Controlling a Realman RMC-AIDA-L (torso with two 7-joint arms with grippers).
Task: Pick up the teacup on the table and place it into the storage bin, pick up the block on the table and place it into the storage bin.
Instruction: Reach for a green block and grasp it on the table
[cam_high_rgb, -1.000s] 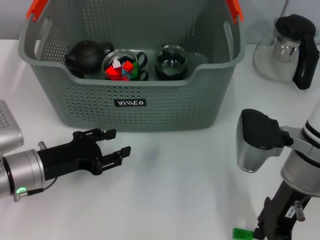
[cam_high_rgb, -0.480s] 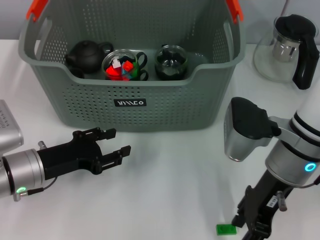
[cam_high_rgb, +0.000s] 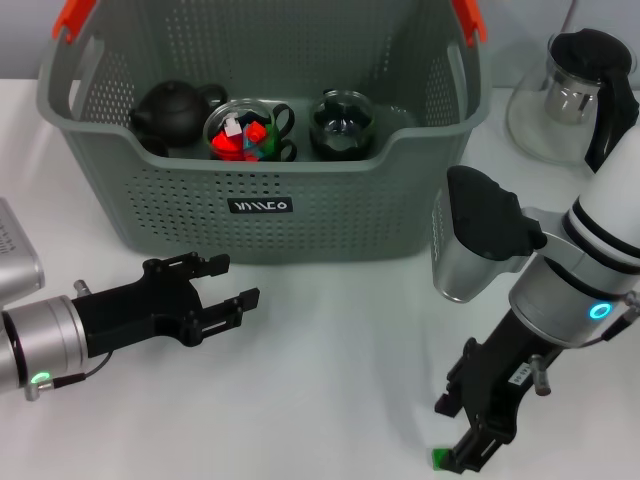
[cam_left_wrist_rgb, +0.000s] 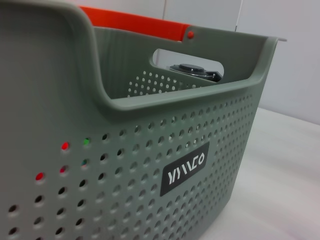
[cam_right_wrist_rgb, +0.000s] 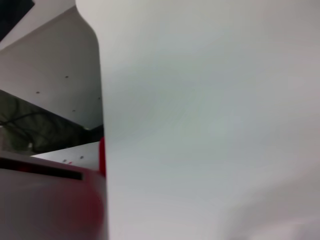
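Right jaws (cam_high_rgb: 462, 458) low at the bottom edge of the head view, right of centre, angled down and leftward at the desk (cam_high_rgb: 330, 400). Parted, tips dark and crowded against the frame edge. Just beside those tips, on their frame-left side, the green block (cam_high_rgb: 439, 459), touching or nearly so. Too small to read its long axis, or to say whether gripped or merely nudged.

Left jaws (cam_high_rgb: 240, 280) released and grasping nothing, hovering in the lower left, aimed rightward in front of the storage bin (cam_high_rgb: 330, 215), well apart from the block. Clearly the right arm's pick.

Up-frame and left from the block, the storage bin, its labelled front filling the left wrist view (cam_left_wrist_rgb: 150, 165). Inside it, a black teapot (cam_high_rgb: 175, 105), a glass cup with coloured pieces (cam_high_rgb: 245, 132) and a dark glass cup (cam_high_rgb: 342, 122). No teacup out on the desk, so probably binned already.

Against a second ago: right arm swung leftward across the frame. Block also further left, keeping company with the tips. Likely carried or dragged. Left arm unchanged.
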